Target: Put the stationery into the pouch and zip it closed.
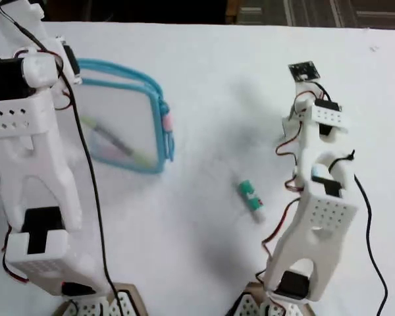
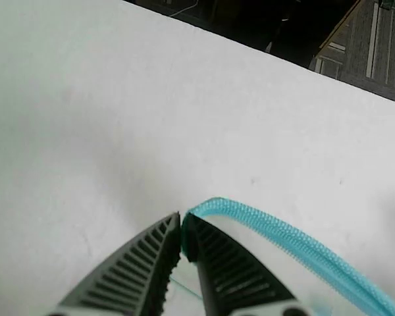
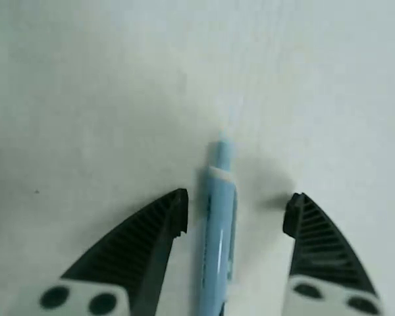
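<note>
High view: clear pouch [image 1: 135, 108] lies flat, coloured stationery [image 1: 112, 139] inside.

White table [image 1: 217, 66], dark floor [image 1: 151, 10] beyond its far edge, wooden slatted furniture [image 2: 372, 49] behind

Robotics test bench, indoors: white-covered table [image 1: 210, 66] under my claw [image 2: 182, 220], exposed cables [image 1: 87, 171] behind it, dark room and wooden slats [image 2: 372, 49] well ahead.
</note>
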Controlling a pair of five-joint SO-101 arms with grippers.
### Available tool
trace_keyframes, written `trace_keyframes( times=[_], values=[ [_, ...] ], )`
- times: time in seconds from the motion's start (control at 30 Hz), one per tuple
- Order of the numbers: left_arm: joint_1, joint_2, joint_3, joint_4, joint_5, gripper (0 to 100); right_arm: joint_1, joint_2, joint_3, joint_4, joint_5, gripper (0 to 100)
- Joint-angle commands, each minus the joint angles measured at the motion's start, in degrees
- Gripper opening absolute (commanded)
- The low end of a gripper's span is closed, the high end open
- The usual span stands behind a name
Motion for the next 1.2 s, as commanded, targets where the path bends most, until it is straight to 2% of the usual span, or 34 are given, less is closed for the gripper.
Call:
trace_keyframes(
  times=[0.0, 0.1, 0.2, 0.3, 0.43, 0.77, 1.0, 1.17],
  values=[
    [-0.22, 0.22, 1.76, -0.09, 0.35, 2, -0.92, 3.47, -6.07, -0.31, 0.18, 17.8],
    [-0.22, 0.22, 1.76, -0.09, 0.26, 2, -1.01, 4.97, -7.91, -0.31, 0.18, 1.6],
    [-0.22, 0.22, 1.76, -0.09, 0.35, 2, -0.84, 4.97, -7.91, -0.31, 0.26, 6.0],
    [-0.22, 0.22, 1.76, -0.09, 0.44, 2, -0.22, 4.62, -8.0, -0.22, 0.26, 1.1],
    [-0.22, 0.22, 1.76, -0.09, 0.44, 2, -0.22, 1.1, -7.91, 2.68, 0.26, 1.6],
    [-0.22, 0.31, 1.76, -0.09, 0.53, 2, -0.84, -16.92, -7.82, 8.13, -0.18, 1.7],
    [-0.22, 0.31, 1.76, -0.09, 0.62, 2, -8.13, -35.3, -8.0, 7.6, -14.51, 1.7],
    [-0.22, 0.31, 1.76, -0.09, 0.62, 2, -15.6, -46.37, -8.0, 1.19, -20.57, 1.7]
  ],
)
